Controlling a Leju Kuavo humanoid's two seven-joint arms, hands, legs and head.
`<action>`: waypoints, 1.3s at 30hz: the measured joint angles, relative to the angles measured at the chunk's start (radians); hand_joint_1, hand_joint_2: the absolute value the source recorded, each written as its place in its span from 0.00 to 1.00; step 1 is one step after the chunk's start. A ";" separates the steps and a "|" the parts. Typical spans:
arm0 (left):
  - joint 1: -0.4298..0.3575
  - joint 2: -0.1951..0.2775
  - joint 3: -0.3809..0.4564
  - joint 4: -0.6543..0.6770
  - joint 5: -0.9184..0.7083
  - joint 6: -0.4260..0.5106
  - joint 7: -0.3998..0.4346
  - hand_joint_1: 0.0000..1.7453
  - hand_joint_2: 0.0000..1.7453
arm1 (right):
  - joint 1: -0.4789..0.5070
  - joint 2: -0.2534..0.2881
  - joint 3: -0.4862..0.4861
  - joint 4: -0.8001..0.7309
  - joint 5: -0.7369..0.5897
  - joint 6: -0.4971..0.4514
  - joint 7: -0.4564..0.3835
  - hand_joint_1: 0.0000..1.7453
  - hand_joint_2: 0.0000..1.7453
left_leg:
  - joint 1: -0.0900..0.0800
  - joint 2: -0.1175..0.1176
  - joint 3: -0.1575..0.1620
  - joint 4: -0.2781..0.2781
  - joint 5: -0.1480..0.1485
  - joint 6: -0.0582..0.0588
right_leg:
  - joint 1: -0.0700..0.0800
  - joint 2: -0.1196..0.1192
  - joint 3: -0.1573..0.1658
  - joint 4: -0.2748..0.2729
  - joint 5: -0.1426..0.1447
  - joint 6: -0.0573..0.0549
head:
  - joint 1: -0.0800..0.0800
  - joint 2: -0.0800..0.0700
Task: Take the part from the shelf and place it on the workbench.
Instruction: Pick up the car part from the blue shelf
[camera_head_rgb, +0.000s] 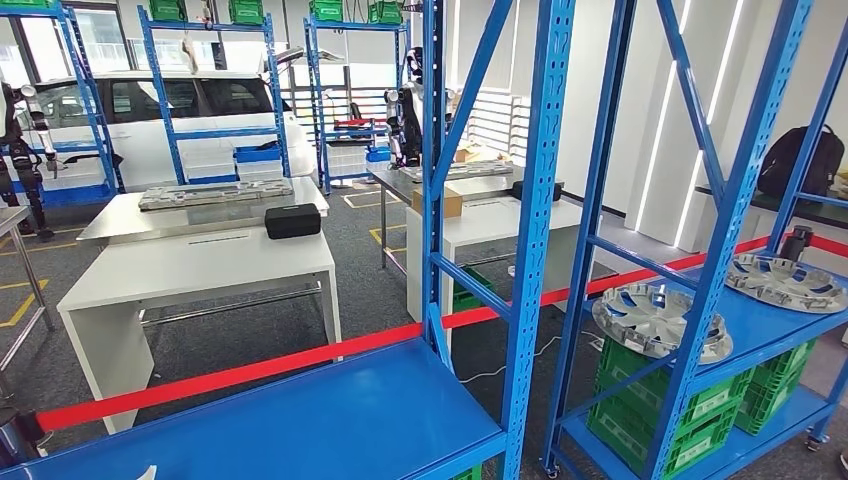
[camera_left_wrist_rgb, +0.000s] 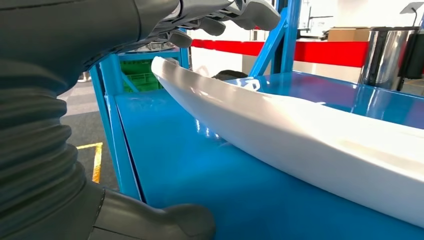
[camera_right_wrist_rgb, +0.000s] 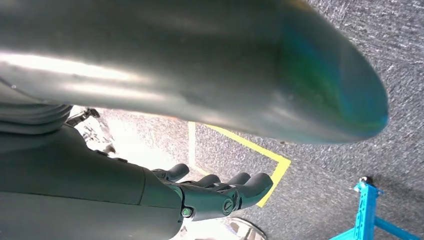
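Left hand (camera_left_wrist_rgb: 200, 20) is seen in the left wrist view held close over the near end of the white part (camera_left_wrist_rgb: 300, 135), its fingers spread above the part and its thumb (camera_left_wrist_rgb: 165, 222) low on the other side, with nothing gripped between them; whether the fingers touch the part cannot be told. The white part, a long curved panel, lies on the blue shelf (camera_left_wrist_rgb: 210, 185), and in the head view only a small white corner of it is caught at the lower edge (its full length is cut off there). From this it is judged that the task is at its start: the part has been reached but not yet taken, so the grasp, the lift off the shelf, the turn and the carry are all left. Past the red barrier tape (camera_head_rgb: 250, 372), the white workbench (camera_head_rgb: 200, 270) is seen well apart from the shelf, bearing a black case (camera_head_rgb: 292, 220). Further right, silver wheel covers (camera_head_rgb: 660, 320) rest on a neighbouring rack above green crates (camera_head_rgb: 690, 415). Right hand (camera_right_wrist_rgb: 220, 192) hangs over the grey floor (camera_right_wrist_rgb: 350, 150), its fingers curled loosely together with nothing held.
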 joint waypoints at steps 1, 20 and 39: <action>0.001 0.001 0.001 0.000 0.001 -0.001 0.000 1.00 1.00 | 0.000 -0.001 -0.001 0.000 0.000 0.000 -0.001 0.00 0.00 | 0.000 0.000 0.000 0.000 0.000 0.000 | 0.000 0.000 0.000 0.000 0.000 0.000 | 0.000 0.000; 0.005 0.003 0.008 0.001 0.009 -0.008 -0.017 1.00 1.00 | 0.003 -0.002 -0.007 0.000 0.000 -0.003 -0.001 0.00 0.00 | 0.000 0.000 0.000 0.000 0.000 0.000 | 0.000 0.000 0.000 0.000 0.000 0.000 | 0.000 0.000; 0.008 0.003 0.017 0.001 0.024 0.002 -0.049 1.00 1.00 | 0.007 -0.003 -0.009 0.000 0.001 0.000 -0.002 0.00 0.00 | 0.000 0.000 0.000 0.000 0.000 0.000 | 0.000 0.000 0.000 0.000 0.000 0.000 | 0.000 0.000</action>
